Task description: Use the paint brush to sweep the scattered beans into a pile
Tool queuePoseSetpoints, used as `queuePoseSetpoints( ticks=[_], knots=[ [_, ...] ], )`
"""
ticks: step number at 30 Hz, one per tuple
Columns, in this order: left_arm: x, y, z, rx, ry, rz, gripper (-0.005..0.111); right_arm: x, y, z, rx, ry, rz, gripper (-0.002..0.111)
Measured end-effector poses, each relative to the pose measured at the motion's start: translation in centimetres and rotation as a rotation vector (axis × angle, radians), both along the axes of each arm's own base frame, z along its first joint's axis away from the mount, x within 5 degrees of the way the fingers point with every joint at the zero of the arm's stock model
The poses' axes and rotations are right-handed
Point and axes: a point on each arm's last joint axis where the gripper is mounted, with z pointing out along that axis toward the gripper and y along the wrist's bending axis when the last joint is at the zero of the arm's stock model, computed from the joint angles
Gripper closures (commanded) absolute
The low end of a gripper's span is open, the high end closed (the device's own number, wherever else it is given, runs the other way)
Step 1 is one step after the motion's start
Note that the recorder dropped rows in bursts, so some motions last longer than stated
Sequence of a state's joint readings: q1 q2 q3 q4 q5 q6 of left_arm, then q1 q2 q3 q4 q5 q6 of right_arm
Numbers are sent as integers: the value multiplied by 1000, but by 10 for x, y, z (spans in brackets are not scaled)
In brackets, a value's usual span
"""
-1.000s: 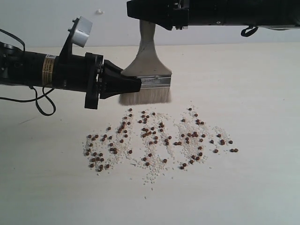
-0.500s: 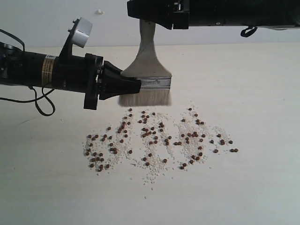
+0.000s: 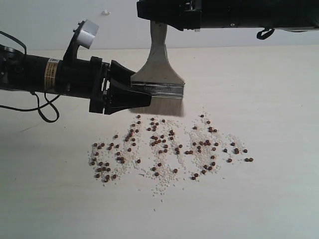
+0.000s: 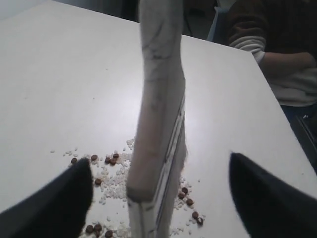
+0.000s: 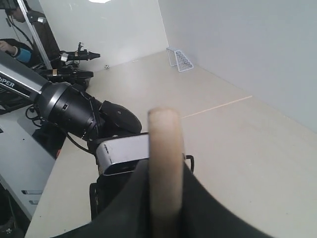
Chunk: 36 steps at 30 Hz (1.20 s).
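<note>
The paint brush hangs upright above the table, its bristles just behind the far edge of the beans. My right gripper is shut on the pale wooden handle from the right side. My left gripper is open, its jaws spread wide on either side of the silver ferrule without touching it. The dark reddish-brown beans lie scattered in a broad band with whitish crumbs. No dense pile shows.
The left arm's body and cable stretch across the table's left side. A small white object sits at the far back. A white wire rack stands by the wall. A seated person is beyond the table edge.
My left gripper has opened and let go of the brush's ferrule. The brush, still held by the right gripper, has shifted slightly to the right.
</note>
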State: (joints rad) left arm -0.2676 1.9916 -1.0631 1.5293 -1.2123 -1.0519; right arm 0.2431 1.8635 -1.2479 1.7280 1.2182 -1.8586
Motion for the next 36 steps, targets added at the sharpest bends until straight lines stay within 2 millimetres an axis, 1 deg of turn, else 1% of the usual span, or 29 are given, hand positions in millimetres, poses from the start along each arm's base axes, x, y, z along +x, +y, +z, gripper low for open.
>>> queuePoseSetpoints(
  ticks=[3,6,9,14,16,19,21,24,26,27,30,33,34,35,36],
  knots=[
    [1,3,0,3,54,18,9,1,0,0,-5,2,-8,108],
    [1,10,-3,38,73,6,9,4,-1,-2,-26,5,-44,108],
    [4,22,-6,70,106,15,9,7,-5,-1,-42,5,-85,108],
    [14,46,-7,70,185,105,9,12,-26,10,-31,33,-158,108],
    [17,57,-7,64,241,150,9,13,-35,18,-29,35,-200,108],
    [21,70,-7,58,370,219,9,10,-49,31,-27,57,-278,108],
    [22,77,-8,63,433,246,9,5,-57,41,-34,72,-352,108],
    [22,80,-9,69,482,260,9,-10,-70,54,-56,77,-492,108],
    [22,80,-9,72,495,262,9,-25,-79,64,-74,62,-583,108],
    [22,80,-9,73,497,262,9,-33,-82,65,-82,61,-616,108],
    [22,80,-9,72,503,263,9,-64,-90,77,-81,27,-680,108],
    [22,80,-9,71,519,268,9,-92,-95,82,-78,-2,-722,108],
    [22,80,-9,71,523,269,11,-101,-97,83,-75,-10,-735,108],
    [22,80,-9,70,533,272,16,-110,-99,84,-71,-15,-746,108],
    [22,80,-9,69,545,275,24,-116,-100,83,-67,-14,-754,108]
  ],
)
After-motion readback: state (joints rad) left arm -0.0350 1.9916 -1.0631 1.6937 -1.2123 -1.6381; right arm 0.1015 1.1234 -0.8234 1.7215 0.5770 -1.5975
